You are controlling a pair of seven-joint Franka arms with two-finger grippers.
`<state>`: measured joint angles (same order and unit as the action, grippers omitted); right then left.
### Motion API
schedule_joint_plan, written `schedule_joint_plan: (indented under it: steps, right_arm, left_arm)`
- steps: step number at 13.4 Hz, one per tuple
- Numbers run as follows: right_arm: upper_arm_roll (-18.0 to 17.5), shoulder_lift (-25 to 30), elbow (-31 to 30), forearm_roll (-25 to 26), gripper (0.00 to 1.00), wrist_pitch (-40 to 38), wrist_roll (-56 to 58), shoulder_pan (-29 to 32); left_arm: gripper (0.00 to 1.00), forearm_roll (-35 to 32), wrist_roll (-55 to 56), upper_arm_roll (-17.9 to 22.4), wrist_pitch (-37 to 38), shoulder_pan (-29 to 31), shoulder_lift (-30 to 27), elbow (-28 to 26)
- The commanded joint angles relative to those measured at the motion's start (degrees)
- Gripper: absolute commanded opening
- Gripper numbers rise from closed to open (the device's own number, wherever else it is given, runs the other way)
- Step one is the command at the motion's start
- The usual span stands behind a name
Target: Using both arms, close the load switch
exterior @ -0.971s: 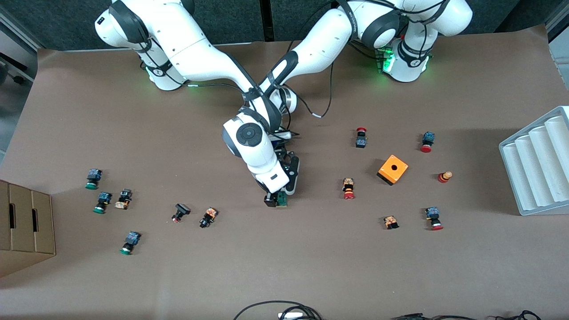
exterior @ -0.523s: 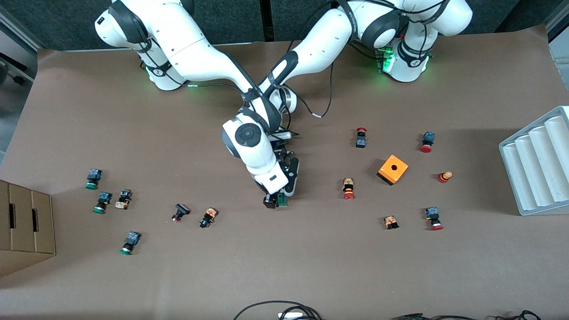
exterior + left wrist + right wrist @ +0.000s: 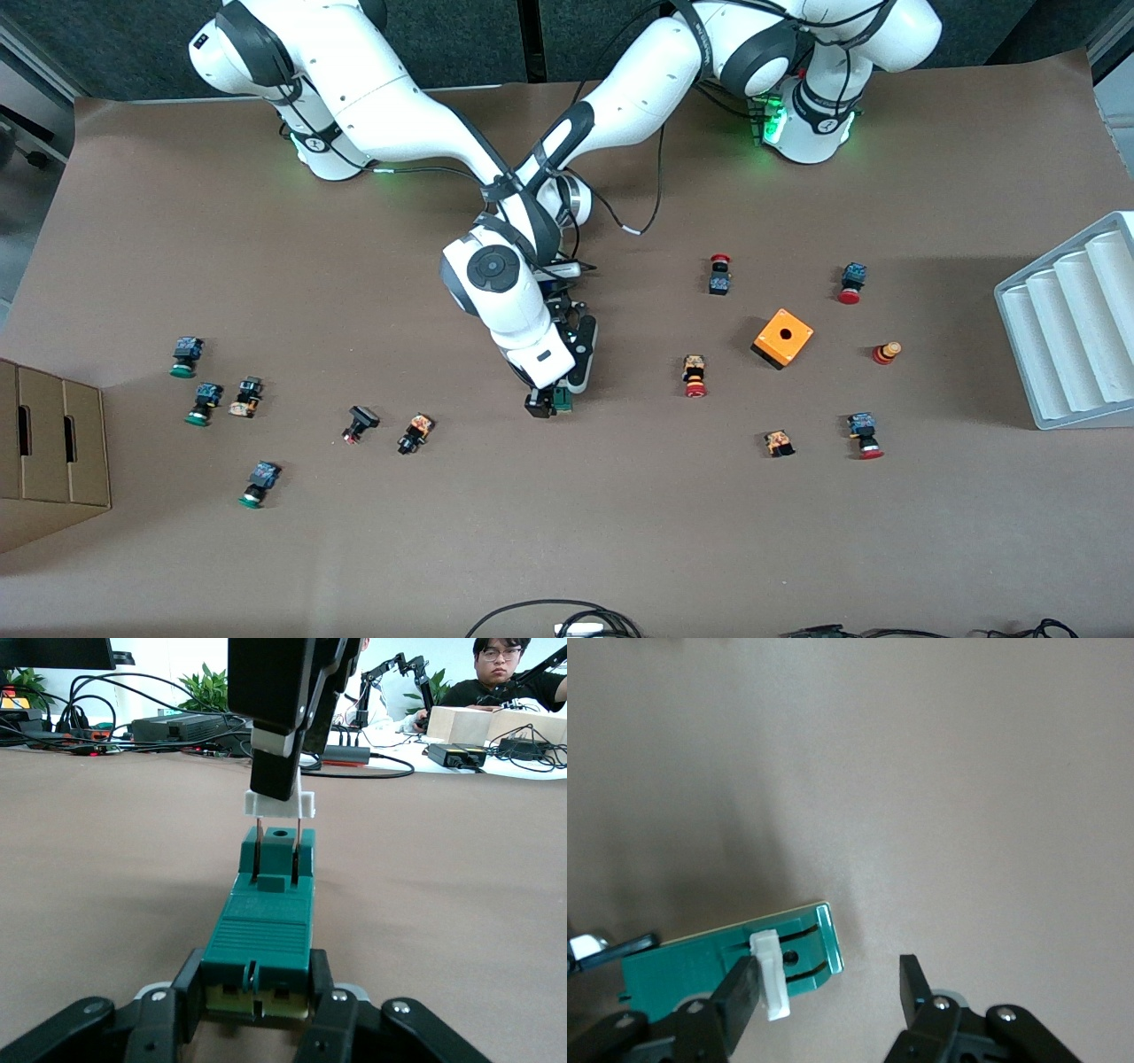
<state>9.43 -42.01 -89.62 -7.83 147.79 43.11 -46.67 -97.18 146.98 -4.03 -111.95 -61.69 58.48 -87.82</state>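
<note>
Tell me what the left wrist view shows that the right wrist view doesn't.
Only the left wrist view: the left gripper clamped on the load switch at one end, and a person in the background. Only the right wrist view: the right gripper with fingers spread, one against the white sliding piece. Both: the green switch held above the brown table with its white piece.

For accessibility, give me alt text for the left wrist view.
The left gripper clamps one end of the green load switch above the table; at the other end, the right gripper touches its raised white sliding piece from above.
</note>
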Motion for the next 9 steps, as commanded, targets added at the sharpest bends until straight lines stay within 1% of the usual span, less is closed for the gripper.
schedule_joint_plan:
  steps: [1,5,9]
  right_arm:
    - [0.15,-1.75,2.7,-1.67,0.72,1.28,0.57,0.87]
    - [0.07,-2.63,3.75,-1.67,0.72,1.36,0.57,1.22]
    - [0.15,-4.65,6.38,-1.67,0.72,1.36,0.49,1.31]
  left_arm:
    - [0.43,-0.02,0.68,0.43,-0.64,-0.1,1.37,1.08]
    - [0.43,-0.02,0.68,0.51,-0.64,-0.1,1.37,1.08]
    - [0.43,-0.02,0.68,0.51,-0.64,-0.1,1.37,1.08]
